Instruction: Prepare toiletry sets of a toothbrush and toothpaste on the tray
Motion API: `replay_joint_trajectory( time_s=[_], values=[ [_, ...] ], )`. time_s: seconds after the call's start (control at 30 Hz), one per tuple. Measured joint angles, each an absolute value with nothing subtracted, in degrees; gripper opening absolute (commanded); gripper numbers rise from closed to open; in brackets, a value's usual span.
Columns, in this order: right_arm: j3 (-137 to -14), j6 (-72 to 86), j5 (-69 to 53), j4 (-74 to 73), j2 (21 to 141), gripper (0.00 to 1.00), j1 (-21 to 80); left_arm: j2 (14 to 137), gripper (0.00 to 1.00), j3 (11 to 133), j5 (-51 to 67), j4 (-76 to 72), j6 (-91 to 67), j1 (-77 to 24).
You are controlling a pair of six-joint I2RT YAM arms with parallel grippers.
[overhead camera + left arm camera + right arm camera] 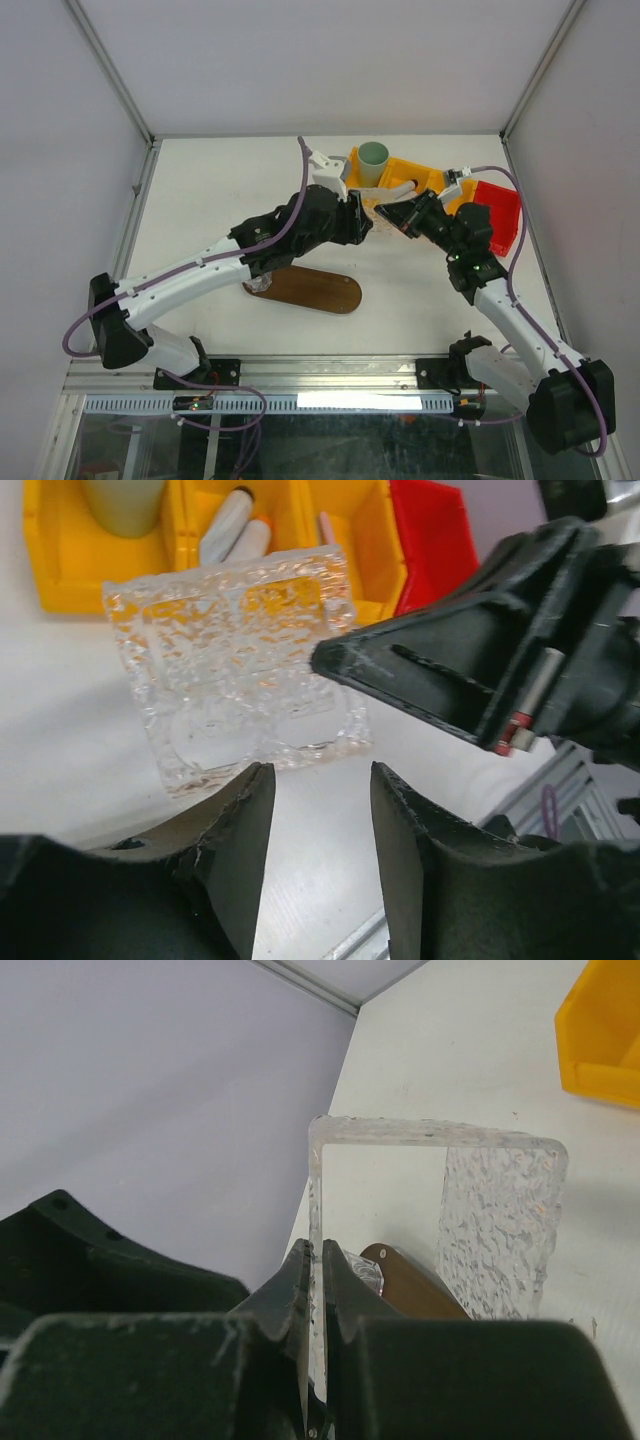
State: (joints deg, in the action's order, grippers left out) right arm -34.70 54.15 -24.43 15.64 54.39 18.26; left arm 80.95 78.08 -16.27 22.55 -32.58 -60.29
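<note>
Left wrist view: the left pincer (pixel 320 775) has its two fingers apart, with only the white desk (pixel 60 740) showing in the gap. Just beyond its tips is the clear glass (pixel 230 660), square and with a rough pattern, tipped so that its mouth faces the camera. The right pincer (pixel 340 662) comes in from the right and is clamped on the edge of this glass. In the right wrist view its fingers press together on one thin wall. The glass is held well above the desk.

Behind the glass stands the yellow bin (pixel 60 560). Two white tubes (pixel 228 525) lie in its middle compartment, and a thin pinkish brush (pixel 325 527) is in the next one to the right. A mint-green cup (pixel 120 500) stands in the left compartment, and a red bin (pixel 430 540) is beside the yellow one.

In the top view the tray (pixel 315 290) lies flat on the desk, nearer the arm bases and well apart from the bin. A small clear thing (pixel 258 286) sits at its left end; what it is I cannot tell.
</note>
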Motion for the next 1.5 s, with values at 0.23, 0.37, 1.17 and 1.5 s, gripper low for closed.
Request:
replay_joint_trajectory(
  time_s=[0.23, 0.37, 1.17, 1.5],
  values=[
    [-34.7, 54.1, -24.4, 15.7, 53.3, 0.0, 18.3, 86.0, 0.4, 80.3, -21.6, 26.5, -32.6, -60.4],
    [-34.7, 54.2, -24.5, 16.1, 53.2, 0.0, 18.3, 87.7, 0.37, 82.1, -24.0, 28.7, -32.7, -60.4],
    [-33.5, 55.8, -24.9, 17.3, 53.0, 0.01, 18.3, 92.8, 0.13, 86.2, -26.0, 29.7, -32.8, -60.4],
    [-35.6, 55.0, -26.0, 11.7, 53.5, 0.67, 18.4, 92.8, 0.0, 86.5, -27.8, 32.8, -32.8, -60.4]
  ],
)
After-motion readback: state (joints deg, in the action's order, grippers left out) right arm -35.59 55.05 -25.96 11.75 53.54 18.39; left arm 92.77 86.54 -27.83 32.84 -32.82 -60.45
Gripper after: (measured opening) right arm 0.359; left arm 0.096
